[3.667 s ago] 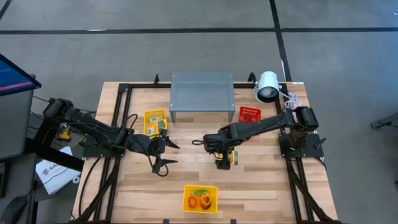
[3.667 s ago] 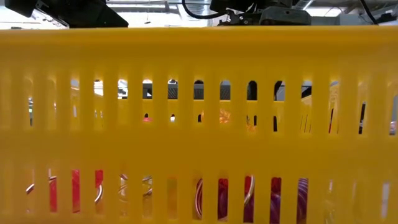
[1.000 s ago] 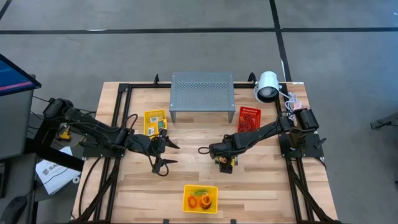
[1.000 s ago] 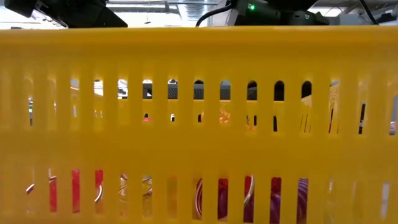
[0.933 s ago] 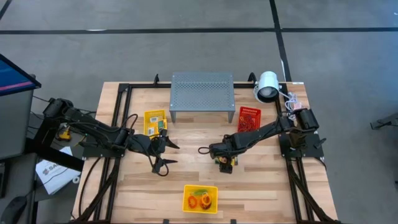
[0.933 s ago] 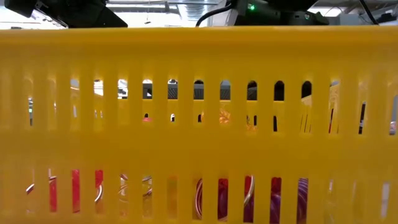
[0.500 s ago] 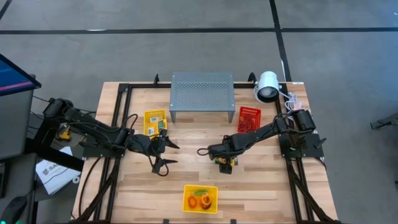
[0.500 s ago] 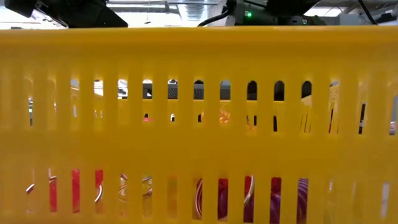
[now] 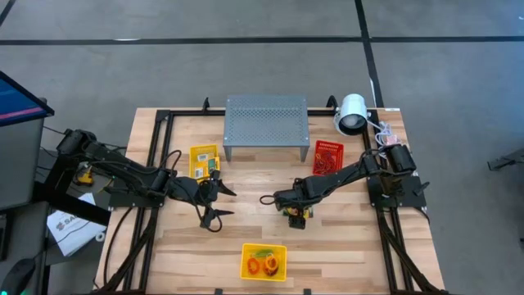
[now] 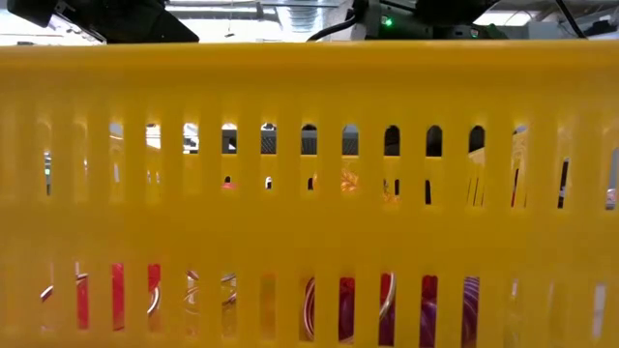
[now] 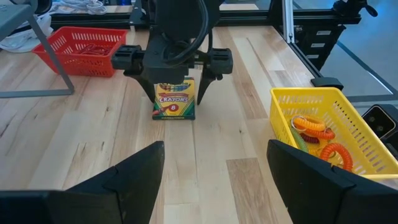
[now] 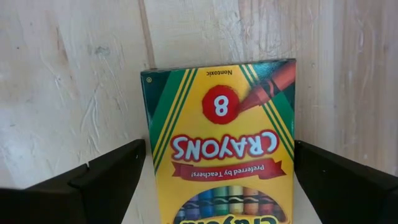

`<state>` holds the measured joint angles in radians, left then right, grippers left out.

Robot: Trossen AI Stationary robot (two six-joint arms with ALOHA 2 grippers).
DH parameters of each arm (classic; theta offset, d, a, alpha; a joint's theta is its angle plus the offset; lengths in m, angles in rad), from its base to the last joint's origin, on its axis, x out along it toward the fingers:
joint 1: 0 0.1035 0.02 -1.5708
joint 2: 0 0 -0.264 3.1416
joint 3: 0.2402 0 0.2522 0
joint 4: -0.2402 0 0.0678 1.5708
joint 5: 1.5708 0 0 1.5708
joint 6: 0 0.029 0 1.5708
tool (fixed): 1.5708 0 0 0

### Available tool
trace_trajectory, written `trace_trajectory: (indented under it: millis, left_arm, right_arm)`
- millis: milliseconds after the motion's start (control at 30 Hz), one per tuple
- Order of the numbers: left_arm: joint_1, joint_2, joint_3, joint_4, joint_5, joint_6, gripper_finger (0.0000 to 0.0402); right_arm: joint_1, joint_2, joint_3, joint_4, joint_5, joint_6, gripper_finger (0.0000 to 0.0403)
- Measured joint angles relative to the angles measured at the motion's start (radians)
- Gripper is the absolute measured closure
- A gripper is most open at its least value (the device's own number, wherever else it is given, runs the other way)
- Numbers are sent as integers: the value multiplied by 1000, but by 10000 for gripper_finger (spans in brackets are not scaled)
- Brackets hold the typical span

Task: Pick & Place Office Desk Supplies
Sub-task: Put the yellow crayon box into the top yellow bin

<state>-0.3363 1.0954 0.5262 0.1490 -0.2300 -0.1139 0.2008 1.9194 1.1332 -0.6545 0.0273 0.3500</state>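
A yellow-and-green crayon box (image 12: 221, 143) lies on the wooden table near its middle. My right gripper (image 9: 295, 215) points straight down over it, open, one finger (image 12: 106, 180) beside each long side of the box (image 11: 174, 102). My left gripper (image 9: 223, 203) hovers open to the left, with nothing between its fingers. Orange and red spiral key rings lie in a yellow basket (image 9: 264, 248) at the near edge. A second yellow basket (image 9: 205, 150) at the far left holds crayon boxes (image 9: 206, 162). My right gripper stands astride the crayon box from above, its fingers next to the box's two long edges (image 12: 152, 155). I cannot tell whether they touch the edges. The box rests on the table.
A grey perforated stand (image 9: 266, 123) and a white lamp (image 9: 352, 113) are at the far edge, with a red basket (image 9: 327, 146) to the stand's right. The near yellow basket's slotted wall (image 10: 309, 97) fills the low view. Bare wood lies between the two arms.
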Motion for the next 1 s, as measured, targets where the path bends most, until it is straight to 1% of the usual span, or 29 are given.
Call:
trace_trajectory:
  millis: [200, 467, 1000]
  left_arm:
    - [0, 0, 0, 0, 0, 0, 121]
    - [0, 0, 0, 0, 0, 0, 121]
    - [0, 0, 0, 0, 0, 0, 121]
  right_arm:
    - [0, 0, 0, 0, -1, 0, 9]
    - [-1, 0, 0, -1, -2, 2, 27]
    - [-1, 0, 0, -10, -4, 0, 47]
